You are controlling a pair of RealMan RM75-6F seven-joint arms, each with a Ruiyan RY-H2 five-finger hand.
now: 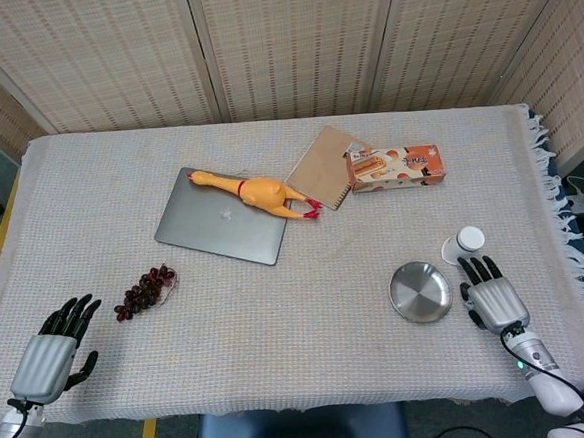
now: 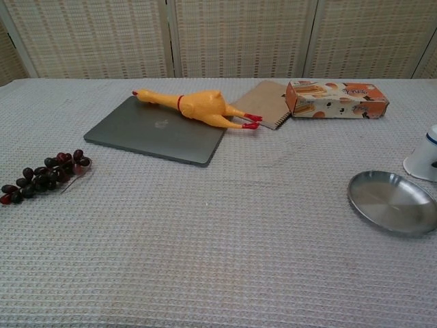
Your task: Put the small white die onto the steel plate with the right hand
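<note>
The round steel plate (image 1: 420,291) lies empty on the right of the cloth, also seen in the chest view as the plate (image 2: 393,202). Just behind it stands a small white object with a dark ring (image 1: 464,240), the same white object (image 2: 423,160) at the chest view's right edge; it looks like a cup, and I cannot make out a die. My right hand (image 1: 494,301) rests flat beside the plate's right rim, fingers spread toward the white object, holding nothing. My left hand (image 1: 56,348) lies at the front left, fingers apart and empty.
A grey laptop (image 1: 222,217) with a yellow rubber chicken (image 1: 258,192) on it lies at centre left. A brown notebook (image 1: 323,167) and an orange snack box (image 1: 395,167) lie behind. Dark grapes (image 1: 145,290) sit at the left. The table's fringed right edge (image 1: 574,259) is close to my right hand.
</note>
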